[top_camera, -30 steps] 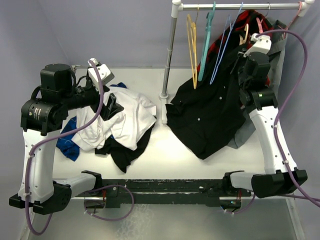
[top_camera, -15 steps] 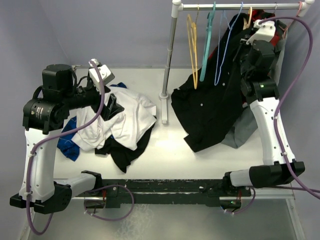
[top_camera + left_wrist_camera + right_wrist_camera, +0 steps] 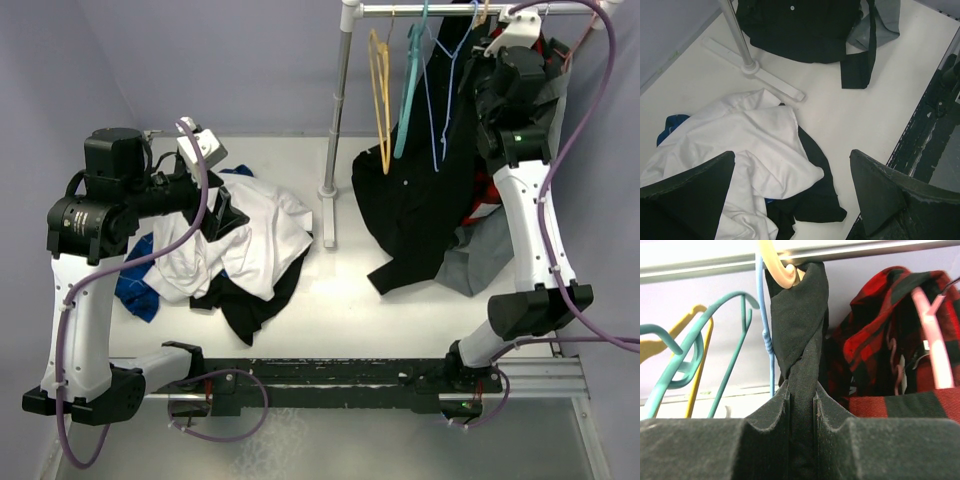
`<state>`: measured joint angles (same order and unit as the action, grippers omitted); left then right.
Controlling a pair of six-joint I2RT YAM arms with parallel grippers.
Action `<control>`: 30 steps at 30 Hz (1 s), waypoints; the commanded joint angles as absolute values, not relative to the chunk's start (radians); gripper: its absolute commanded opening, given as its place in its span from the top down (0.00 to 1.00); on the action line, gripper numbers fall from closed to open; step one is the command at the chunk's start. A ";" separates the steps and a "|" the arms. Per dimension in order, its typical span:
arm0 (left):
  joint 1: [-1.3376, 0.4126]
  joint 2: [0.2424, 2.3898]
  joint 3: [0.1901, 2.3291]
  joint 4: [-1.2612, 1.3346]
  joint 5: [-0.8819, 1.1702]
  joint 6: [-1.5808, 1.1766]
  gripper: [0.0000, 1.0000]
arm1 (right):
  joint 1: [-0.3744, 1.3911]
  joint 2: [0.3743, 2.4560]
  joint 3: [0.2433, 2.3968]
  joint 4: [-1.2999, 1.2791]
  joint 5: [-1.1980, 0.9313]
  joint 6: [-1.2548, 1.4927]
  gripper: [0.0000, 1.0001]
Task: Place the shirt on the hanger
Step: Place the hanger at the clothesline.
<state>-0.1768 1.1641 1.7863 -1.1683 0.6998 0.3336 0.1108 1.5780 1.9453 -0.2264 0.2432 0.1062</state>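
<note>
The black shirt (image 3: 420,200) hangs from the rail end down to the table, its hem resting there; it also shows in the left wrist view (image 3: 800,25). My right gripper (image 3: 492,45) is raised to the rail and shut on a twisted fold of the shirt (image 3: 800,330). Its fingers (image 3: 765,435) clamp the fabric just below the end of the tan hanger's arm (image 3: 777,262), which shows in front of the rail (image 3: 482,12). The hanger's arm shows above the cloth. My left gripper (image 3: 222,215) is open and empty above the white shirt (image 3: 740,135).
On the rail (image 3: 420,10) hang a yellow hanger (image 3: 382,90), a teal hanger (image 3: 410,90), a blue wire hanger (image 3: 435,110), a pink hanger (image 3: 930,335) and a red plaid shirt (image 3: 880,340). The stand's post (image 3: 337,110) rises mid-table. A grey garment (image 3: 470,265) lies right.
My right arm has risen to the rail with the black shirt, lifting it a little higher. The left arm has not moved.
</note>
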 commanded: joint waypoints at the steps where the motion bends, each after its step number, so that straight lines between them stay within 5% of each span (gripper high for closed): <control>1: -0.165 1.164 1.784 -1.129 0.730 0.342 0.01 | 0.115 1.573 1.996 -0.126 0.151 0.127 1.00; 16: -0.158 1.161 1.768 -1.124 0.737 0.347 0.01 | 0.138 1.661 2.078 -0.162 -0.085 0.152 1.00; 30: -0.158 1.155 1.758 -1.129 0.741 0.350 0.01 | 0.087 1.558 1.944 -0.114 0.116 0.195 1.00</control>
